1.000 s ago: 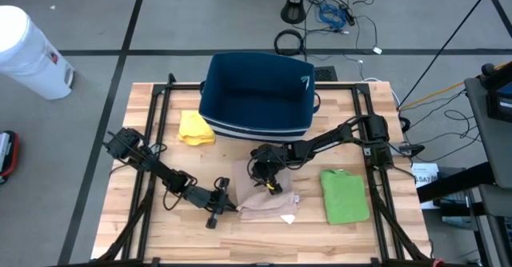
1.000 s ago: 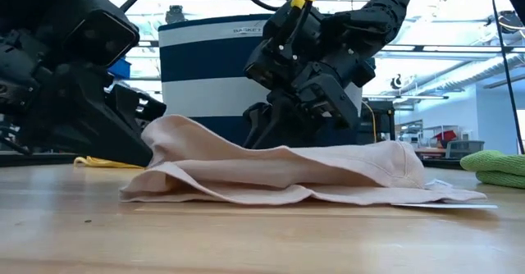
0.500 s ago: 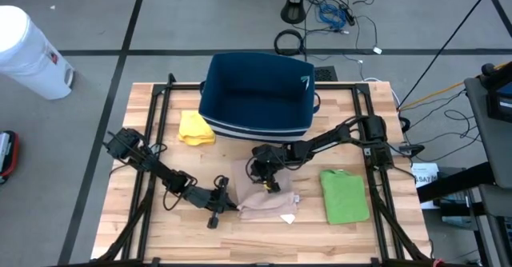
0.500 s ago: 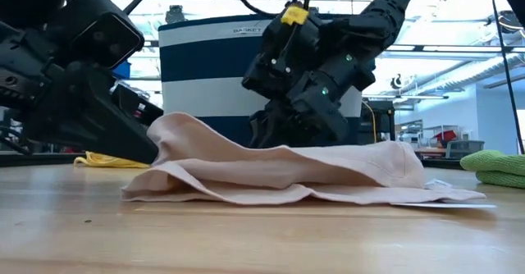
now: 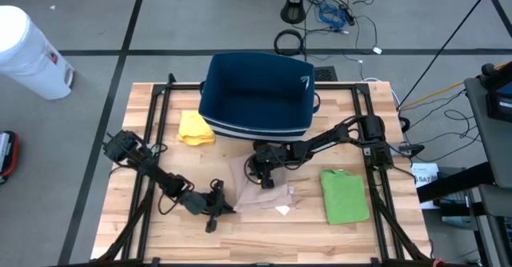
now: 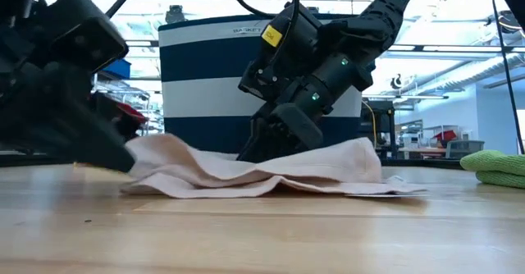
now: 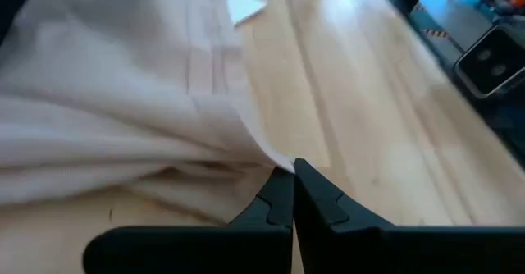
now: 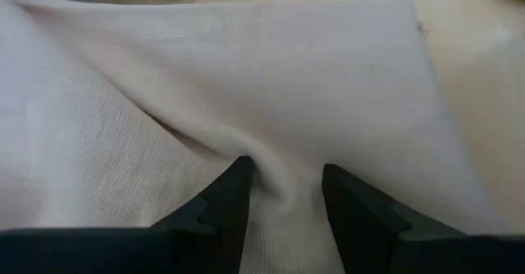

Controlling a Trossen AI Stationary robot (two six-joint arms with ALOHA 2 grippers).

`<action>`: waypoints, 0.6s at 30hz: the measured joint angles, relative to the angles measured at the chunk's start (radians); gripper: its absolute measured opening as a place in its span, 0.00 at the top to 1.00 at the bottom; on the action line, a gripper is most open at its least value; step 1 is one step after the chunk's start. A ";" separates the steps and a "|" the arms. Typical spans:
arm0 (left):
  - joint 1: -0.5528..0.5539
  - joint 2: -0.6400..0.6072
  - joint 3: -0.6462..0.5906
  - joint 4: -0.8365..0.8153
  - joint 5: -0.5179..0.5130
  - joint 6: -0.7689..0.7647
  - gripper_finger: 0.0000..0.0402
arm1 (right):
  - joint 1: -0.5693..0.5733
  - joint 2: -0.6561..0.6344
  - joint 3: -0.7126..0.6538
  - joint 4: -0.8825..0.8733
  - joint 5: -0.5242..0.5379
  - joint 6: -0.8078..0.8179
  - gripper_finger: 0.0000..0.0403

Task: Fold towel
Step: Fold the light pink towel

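A beige towel lies crumpled on the wooden table in front of the navy basket. Its white tag sticks out at its near right side. My left gripper is at the towel's near left edge, low over the table and shut on it; the left wrist view shows the fingertips closed at the cloth. My right gripper comes down on the towel's far middle part, with a ridge of cloth between its fingers. My left gripper pinches the towel's near left edge at its fingertips, coming in low and slanting from the table's left. One layer or several, I cannot tell. The towel lies on the table, slack behind the hold. My right gripper has a raised fold of the towel between its two fingers, which slant down from the table's right and far side. The cloth around the fold rests on the table.
The navy, white-striped basket stands at the far middle. A yellow cloth lies to its left, a folded green cloth at the right. Black frame rails run along both sides of the table.
The towel's hump has sunk lower and its right end has drawn in toward the left, so the heap is flatter and shorter. My left gripper has rolled and slid slightly toward the table's left with the towel's edge. My right gripper has tipped further down onto the cloth.
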 joint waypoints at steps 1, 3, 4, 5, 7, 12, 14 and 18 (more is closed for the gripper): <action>-0.006 0.000 0.000 -0.018 -0.009 -0.014 1.00 | -0.001 0.000 0.000 -0.001 0.000 0.000 0.64; -0.018 0.000 0.000 -0.070 -0.032 -0.042 1.00 | -0.001 0.001 0.000 -0.003 -0.004 0.001 0.64; -0.021 -0.001 0.000 -0.105 -0.051 -0.059 1.00 | -0.001 0.001 0.000 -0.004 -0.003 0.003 0.64; -0.024 -0.002 0.002 -0.130 -0.076 -0.079 1.00 | -0.001 0.001 0.000 -0.006 -0.003 0.006 0.64; -0.030 -0.005 0.004 -0.174 -0.128 -0.111 1.00 | -0.001 0.001 0.000 -0.011 -0.009 0.007 0.64; -0.032 -0.013 0.001 -0.189 -0.208 -0.062 1.00 | -0.001 0.001 0.000 -0.028 -0.021 0.014 0.64; -0.036 -0.027 0.009 -0.230 -0.266 -0.018 1.00 | -0.003 0.001 0.000 -0.028 -0.024 0.014 0.64; -0.047 -0.073 0.070 -0.391 -0.400 0.062 1.00 | -0.015 0.002 -0.001 -0.027 -0.071 0.032 0.64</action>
